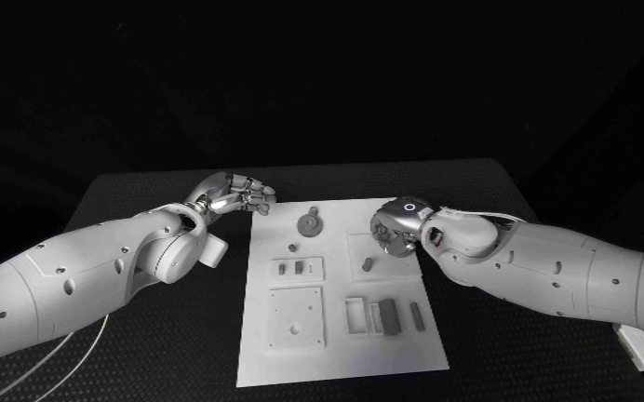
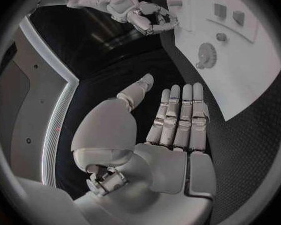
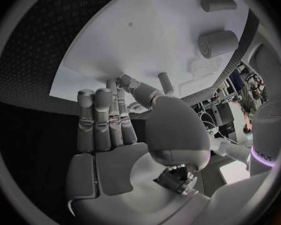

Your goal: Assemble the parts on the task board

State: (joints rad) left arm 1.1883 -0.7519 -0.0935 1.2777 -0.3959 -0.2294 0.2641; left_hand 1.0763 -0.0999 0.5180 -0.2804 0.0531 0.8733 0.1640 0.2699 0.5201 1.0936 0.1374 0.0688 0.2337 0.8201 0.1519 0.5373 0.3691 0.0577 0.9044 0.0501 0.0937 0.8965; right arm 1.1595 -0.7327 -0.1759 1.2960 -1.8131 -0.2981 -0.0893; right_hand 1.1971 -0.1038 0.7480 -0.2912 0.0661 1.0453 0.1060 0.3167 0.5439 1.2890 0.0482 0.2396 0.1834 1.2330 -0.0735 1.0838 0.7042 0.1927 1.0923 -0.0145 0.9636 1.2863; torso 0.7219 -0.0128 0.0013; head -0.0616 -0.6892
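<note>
Left hand (image 1: 236, 194) empty | right hand (image 1: 398, 229) over task board (image 1: 403, 355) | gear part (image 1: 310, 224) between

surface: black table (image 1: 161, 328) | on it: white task board (image 1: 336, 355), middle

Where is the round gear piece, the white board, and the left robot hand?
gear piece (image 1: 310, 224), head view, on its round face.
white board (image 1: 336, 360), head view, on its bare near end.
left robot hand (image 1: 236, 194), head view, on the hand's middle.
</note>
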